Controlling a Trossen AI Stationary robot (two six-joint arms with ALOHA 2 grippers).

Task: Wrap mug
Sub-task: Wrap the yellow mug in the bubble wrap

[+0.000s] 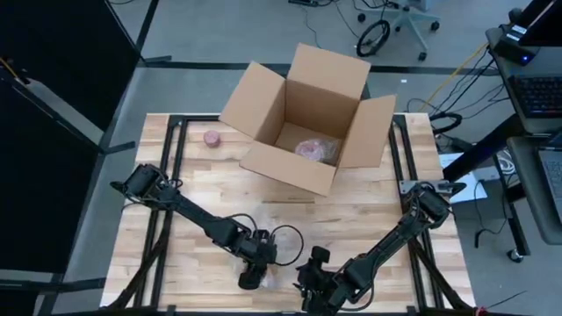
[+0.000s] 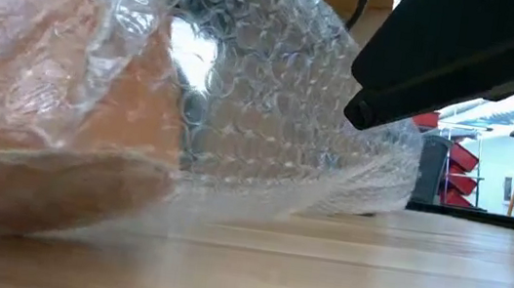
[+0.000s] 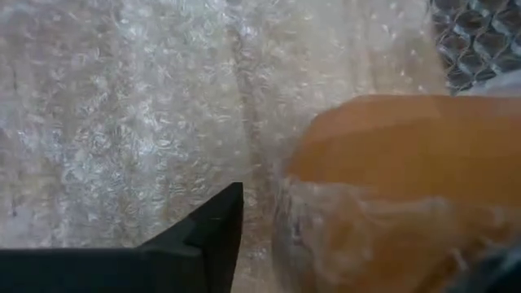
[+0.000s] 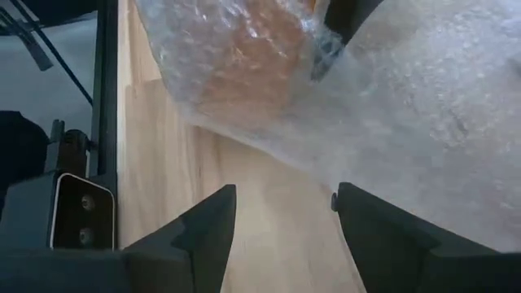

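Wrap [image 4: 423,106] could slip off the orange mug [image 4: 244,65] near the table's [image 1: 369,219] front edge if you tug before it's tucked. Your right gripper [image 4: 285,236] hangs spread wide above bare wood, holding nothing, just short of the wrap. Your left gripper [image 1: 252,274] sits against the bundle; you can't tell whether it is clenched.

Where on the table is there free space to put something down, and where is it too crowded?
Bare wood lies left of the box, around the small pink item, and across the table between the box and the arms. The near edge is crowded: the left gripper and right gripper work there at the bubble wrap around the mug.
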